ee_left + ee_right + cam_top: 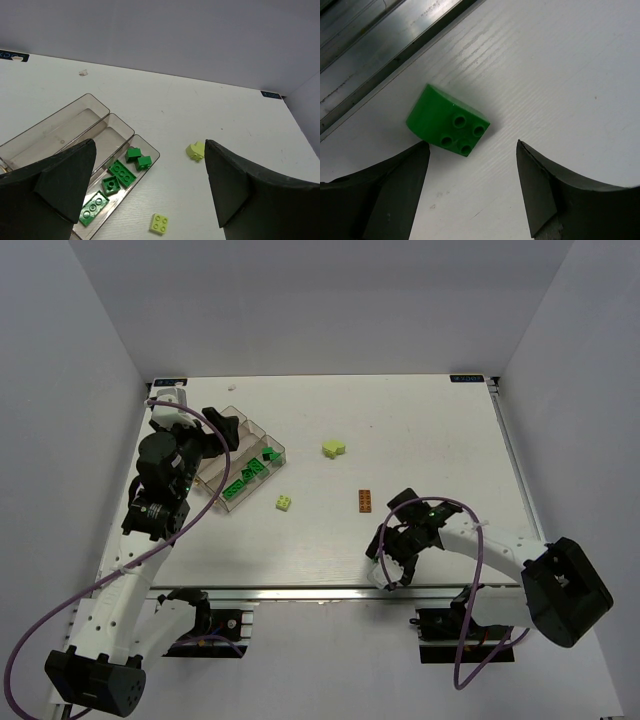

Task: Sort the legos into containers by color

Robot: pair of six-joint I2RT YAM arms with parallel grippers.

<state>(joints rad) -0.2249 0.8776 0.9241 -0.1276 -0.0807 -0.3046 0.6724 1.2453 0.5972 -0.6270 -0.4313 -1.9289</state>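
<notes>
The clear tray (216,480) lies at the left; in the left wrist view its rim (95,97) shows. Several green legos (250,476) lie in its right-hand compartment (121,173); the other compartments look empty. A lime 2x2 brick (284,503) (159,223), a lime curved brick (333,448) (196,150) and an orange brick (365,499) lie loose on the table. My left gripper (214,440) (150,190) is open and empty above the tray's near end. My right gripper (393,568) (473,150) is open just above the table. A green curved brick (447,121) lies studs up just ahead of its left finger.
The metal rail at the table's front edge (385,45) runs close behind the green curved brick. White walls enclose the table on three sides. A small white scrap (83,73) lies at the far left of the table.
</notes>
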